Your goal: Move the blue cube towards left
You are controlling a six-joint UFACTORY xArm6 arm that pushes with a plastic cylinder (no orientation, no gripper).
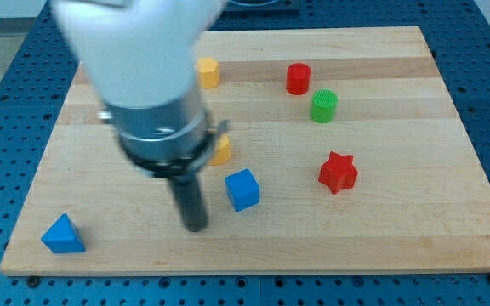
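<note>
The blue cube (242,189) sits on the wooden board (381,229) a little below the centre. My tip (195,227) is the lower end of the dark rod, just to the view's left of the cube and slightly lower, with a small gap between them. The arm's white and grey body (143,76) fills the upper left and hides part of the board behind it.
A blue triangular block (63,235) lies at the bottom left. A yellow block (221,150) peeks out beside the arm, another yellow block (207,72) is near the top. A red cylinder (299,78), a green cylinder (323,105) and a red star (338,172) lie to the right.
</note>
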